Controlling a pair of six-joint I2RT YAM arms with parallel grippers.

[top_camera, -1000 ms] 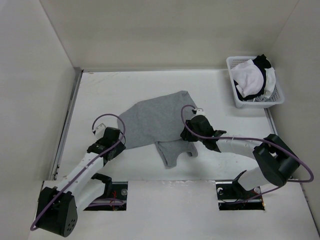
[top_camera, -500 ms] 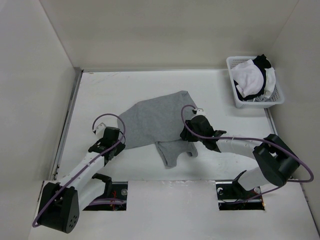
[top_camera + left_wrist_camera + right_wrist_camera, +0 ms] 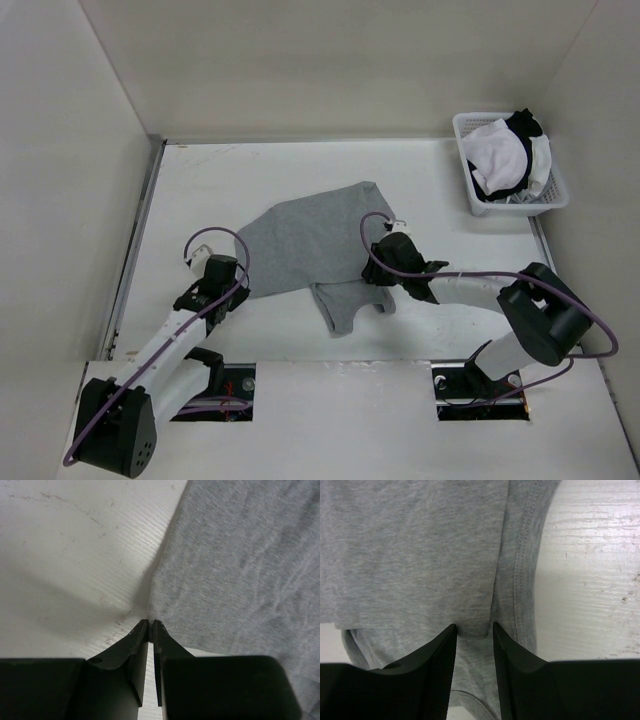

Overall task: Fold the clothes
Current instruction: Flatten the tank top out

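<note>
Two arms work at the near side of the grey T-shirt, which lies flat in the middle of the worktop. Within the last second the left gripper closed its fingers, and they now pinch the shirt's left edge. The right gripper keeps its fingers spread around a hem, so I judge it must close before any fold.

- Cannot see the fingertips of the left gripper or the right gripper from above; covered by their own wrists.
- Cut off by the frame in both wrist views: T-shirt, with its near part hidden behind the black fingers.
- Cannot tell whether the right gripper presses the fold lying between its jaws.
- Cannot make out the shape of the white garment, bunched in the basket at far right.
</note>
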